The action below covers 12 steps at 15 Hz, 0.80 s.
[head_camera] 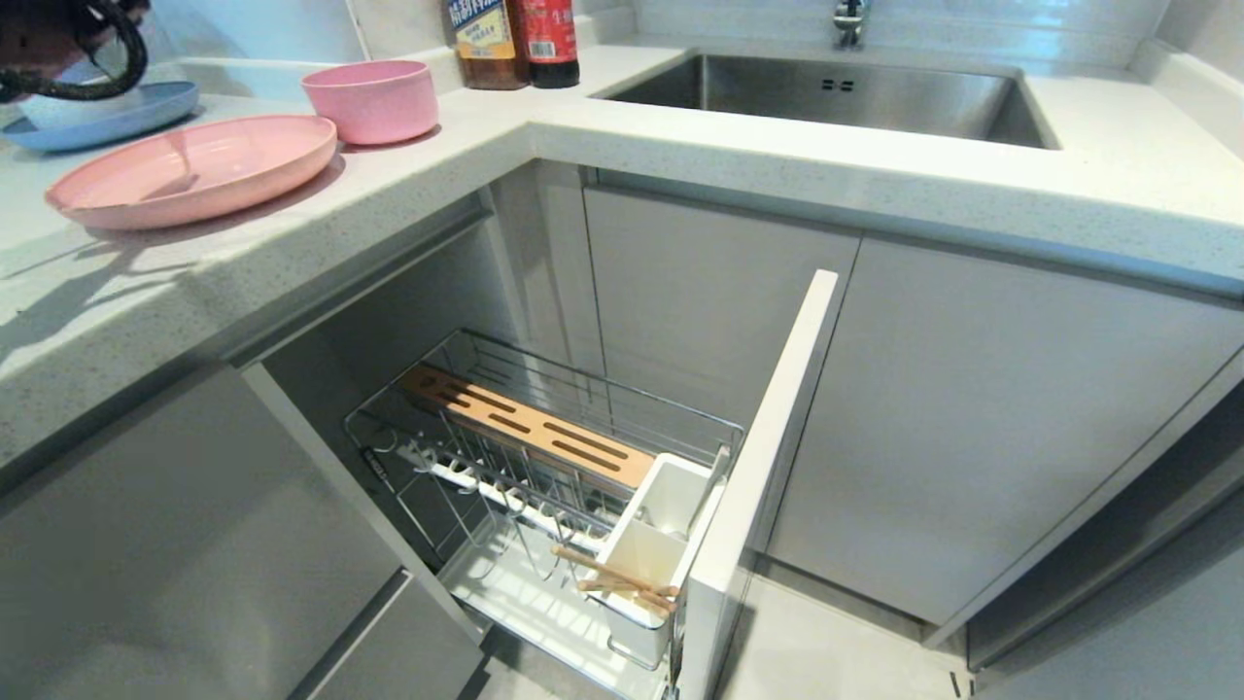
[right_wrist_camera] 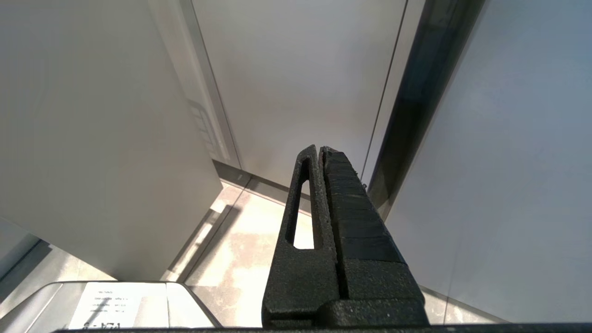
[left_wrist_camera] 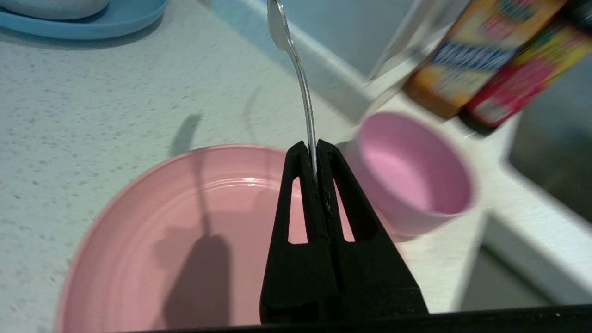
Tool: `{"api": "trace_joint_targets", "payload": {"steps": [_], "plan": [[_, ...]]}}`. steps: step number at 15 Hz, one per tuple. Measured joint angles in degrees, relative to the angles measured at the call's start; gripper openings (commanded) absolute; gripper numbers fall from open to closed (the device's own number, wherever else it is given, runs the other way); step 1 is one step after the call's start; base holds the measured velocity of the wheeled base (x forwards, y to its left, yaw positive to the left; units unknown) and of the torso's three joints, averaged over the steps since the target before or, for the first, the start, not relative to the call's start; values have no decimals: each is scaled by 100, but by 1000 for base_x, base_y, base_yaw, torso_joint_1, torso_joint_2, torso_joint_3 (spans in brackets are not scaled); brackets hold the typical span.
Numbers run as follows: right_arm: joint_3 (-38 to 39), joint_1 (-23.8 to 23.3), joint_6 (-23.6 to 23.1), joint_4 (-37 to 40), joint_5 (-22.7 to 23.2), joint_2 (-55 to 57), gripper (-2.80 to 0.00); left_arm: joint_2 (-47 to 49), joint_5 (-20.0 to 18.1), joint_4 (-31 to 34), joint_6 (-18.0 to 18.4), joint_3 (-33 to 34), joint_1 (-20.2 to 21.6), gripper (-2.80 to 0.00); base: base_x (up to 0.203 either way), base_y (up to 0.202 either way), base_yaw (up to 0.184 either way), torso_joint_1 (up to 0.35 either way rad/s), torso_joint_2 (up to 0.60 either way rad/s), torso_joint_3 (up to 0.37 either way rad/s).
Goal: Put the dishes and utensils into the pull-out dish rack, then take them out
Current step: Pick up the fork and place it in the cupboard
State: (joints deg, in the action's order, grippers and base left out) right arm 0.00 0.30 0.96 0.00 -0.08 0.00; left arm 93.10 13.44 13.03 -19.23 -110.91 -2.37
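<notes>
White speckled counter (left_wrist_camera: 92,115) carries the pink plate (left_wrist_camera: 162,240) and bowl (left_wrist_camera: 411,175). Above them the left claw (left_wrist_camera: 316,159), clamped tight, pinches the slim spoon (left_wrist_camera: 303,88) by its handle end: light, stiff and slippery, likely to swivel. Right claw (right_wrist_camera: 319,157) hangs closed, empty.

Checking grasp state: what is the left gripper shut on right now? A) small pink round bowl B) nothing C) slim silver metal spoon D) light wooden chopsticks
C: in the left wrist view the left gripper pinches the slim silver metal spoon above the wide pink plate.
</notes>
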Motion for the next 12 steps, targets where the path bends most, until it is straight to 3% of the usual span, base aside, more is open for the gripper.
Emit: {"api": "trace_joint_targets", "payload": {"steps": [4,10,12], "plan": [[0,0,0,0,-2,0,-280,-456,17,44,-605,169,-911,-280,0,0,0,0,0,0],[0,2,0,0,-2,0,-280,-933,11,109,-706,996,-2795,-280,0,0,0,0,0,0],[0,0,0,0,0,0,-280,-1025,-13,508,-717,1168,-3345,-280,0,0,0,0,0,0]]}}
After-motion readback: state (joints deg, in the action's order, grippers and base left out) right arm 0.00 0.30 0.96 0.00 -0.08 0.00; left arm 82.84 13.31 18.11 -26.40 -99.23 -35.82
